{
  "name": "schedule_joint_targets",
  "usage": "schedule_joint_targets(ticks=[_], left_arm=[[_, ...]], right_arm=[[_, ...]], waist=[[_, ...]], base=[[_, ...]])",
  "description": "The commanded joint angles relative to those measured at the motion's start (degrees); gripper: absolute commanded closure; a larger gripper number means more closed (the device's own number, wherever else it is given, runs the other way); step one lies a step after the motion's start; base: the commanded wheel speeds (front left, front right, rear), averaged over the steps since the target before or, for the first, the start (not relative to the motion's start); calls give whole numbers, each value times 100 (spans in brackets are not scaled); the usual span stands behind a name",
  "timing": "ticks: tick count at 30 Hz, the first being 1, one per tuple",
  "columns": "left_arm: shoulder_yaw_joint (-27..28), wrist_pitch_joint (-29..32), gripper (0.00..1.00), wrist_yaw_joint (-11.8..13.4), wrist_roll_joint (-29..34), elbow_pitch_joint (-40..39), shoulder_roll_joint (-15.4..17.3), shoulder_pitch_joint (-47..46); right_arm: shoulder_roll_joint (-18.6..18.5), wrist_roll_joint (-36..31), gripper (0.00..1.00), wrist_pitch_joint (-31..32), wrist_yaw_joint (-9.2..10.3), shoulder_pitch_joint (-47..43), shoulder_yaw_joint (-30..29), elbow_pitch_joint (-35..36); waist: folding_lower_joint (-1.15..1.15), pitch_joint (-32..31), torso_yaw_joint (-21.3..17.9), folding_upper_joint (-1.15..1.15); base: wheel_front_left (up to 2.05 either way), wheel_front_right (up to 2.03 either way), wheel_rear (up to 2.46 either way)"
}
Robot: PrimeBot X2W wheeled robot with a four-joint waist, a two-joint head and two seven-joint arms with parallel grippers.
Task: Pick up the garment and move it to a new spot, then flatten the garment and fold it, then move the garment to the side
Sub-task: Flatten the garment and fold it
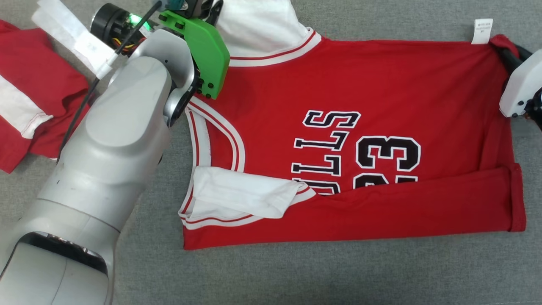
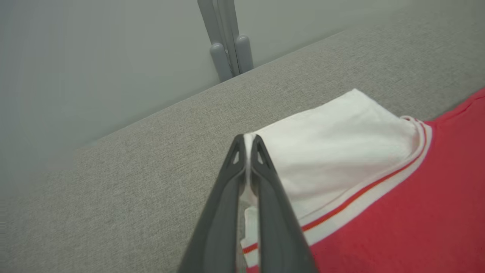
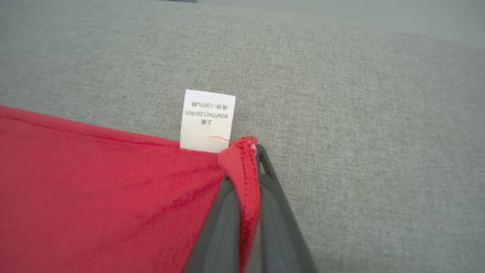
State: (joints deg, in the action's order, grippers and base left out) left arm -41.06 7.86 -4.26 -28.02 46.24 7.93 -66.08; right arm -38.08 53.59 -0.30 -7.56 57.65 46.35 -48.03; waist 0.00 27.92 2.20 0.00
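Pincers first: the left pincer [image 2: 248,142] is clamped tight on the edge of a white sleeve [image 2: 333,151]. The right pincer [image 3: 254,157] is closed on the red hem corner of the jersey [image 3: 94,182], beside the tag [image 3: 207,120]. The jersey lies spread on the grey surface [image 1: 296,275], its near edge folded up over the number. Folding looks to be the step in hand. Next, both far corners should rise together and travel toward the near edge, kept taut so the cloth lands flat. Count: one surface, one jersey, one other garment [image 1: 25,97] at the left, two pincers, two white sleeves, one tag.
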Motion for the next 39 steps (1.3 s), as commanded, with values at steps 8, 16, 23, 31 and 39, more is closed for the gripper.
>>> schedule_joint_targets(ticks=[8,16,23,31,39], left_arm=[[194,-845,100,331,142,213,163,-405],[218,-1728,100,373,201,513,55,-407],[-45,-1851,100,99,247,637,209,-10],[-376,-1591,100,-79,270,144,548,674],[-855,-704,100,-224,113,-935,988,1649]], right_arm=[[37,-51,100,-934,15,551,224,-299],[96,56,100,-1456,15,522,271,-392],[-76,-60,100,-1490,14,12,176,232],[-242,-276,100,-1493,14,-827,-166,665],[-413,-140,100,-1494,14,-1626,-172,891]], waist=[[0,84,-46,0],[0,-30,-21,0],[0,-392,11,0],[0,-894,131,0],[0,-1299,270,0]], base=[[0,0,0],[0,0,0],[0,0,0],[0,0,0],[0,0,0]])
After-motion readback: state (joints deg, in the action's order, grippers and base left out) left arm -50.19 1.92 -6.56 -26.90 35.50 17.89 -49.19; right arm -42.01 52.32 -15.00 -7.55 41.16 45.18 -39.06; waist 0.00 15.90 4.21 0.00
